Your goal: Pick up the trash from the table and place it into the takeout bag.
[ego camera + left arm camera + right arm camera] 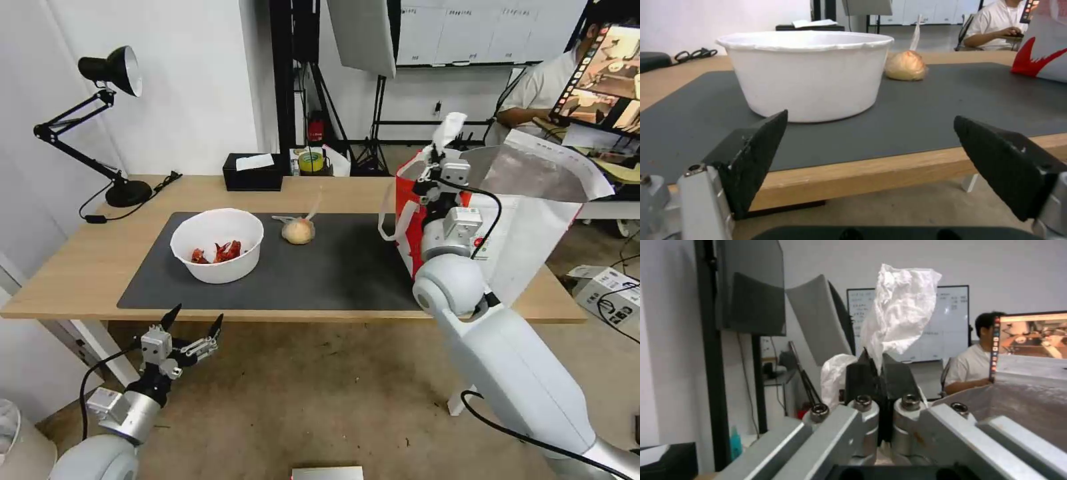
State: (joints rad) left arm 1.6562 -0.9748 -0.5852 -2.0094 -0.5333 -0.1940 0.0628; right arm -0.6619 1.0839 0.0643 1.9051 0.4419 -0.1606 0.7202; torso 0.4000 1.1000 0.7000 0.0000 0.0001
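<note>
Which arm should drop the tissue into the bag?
Right. The right gripper is shut on the tissue at the bag's rim. The left gripper hangs open in front of the table edge.

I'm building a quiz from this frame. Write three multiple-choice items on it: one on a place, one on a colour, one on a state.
1. Where does the clear-bagged tan bun lie?
A. On the dark grey mat
B. In the bowl
C. On the floor

2. What colour are the scraps in the white round bowl?
A. Green
B. Red
C. Blue

3. What is the right hand doing?
A. Open, empty
B. Shut on the crumpled white tissue
C. Gripping the lamp

Answers: 1 A, the bun sits on the mat beside the bowl. 2 B, red bits show inside. 3 B, the tissue sticks up from closed fingers at the red-and-white takeout bag. The left hand waits open in front of the table edge.
</note>
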